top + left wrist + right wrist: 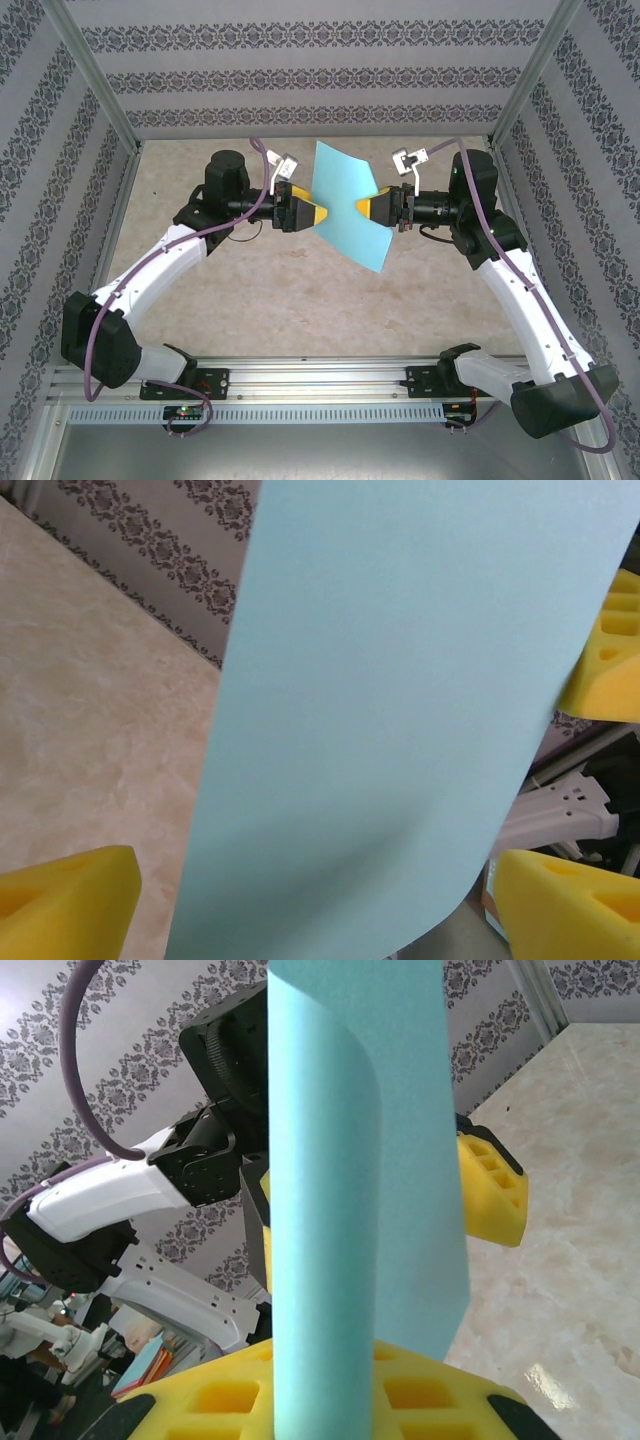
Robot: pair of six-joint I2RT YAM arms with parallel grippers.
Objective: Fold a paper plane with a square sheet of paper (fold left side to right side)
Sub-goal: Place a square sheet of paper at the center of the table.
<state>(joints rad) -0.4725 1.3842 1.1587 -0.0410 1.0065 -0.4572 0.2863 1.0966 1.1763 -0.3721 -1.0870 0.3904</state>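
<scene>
Evidently light and limp, the thin turquoise paper square [348,200] curls in mid-air above the surface [250,290], pinched at its 3 o'clock edge by the right pincer [368,208], with the left pincer [318,215] wide open at 9 o'clock; best gripped gently by the edges, as it likely creases easily.

The paper [400,720] runs past the top and bottom edges of my left wrist view and hides most of my right arm [565,805].
</scene>
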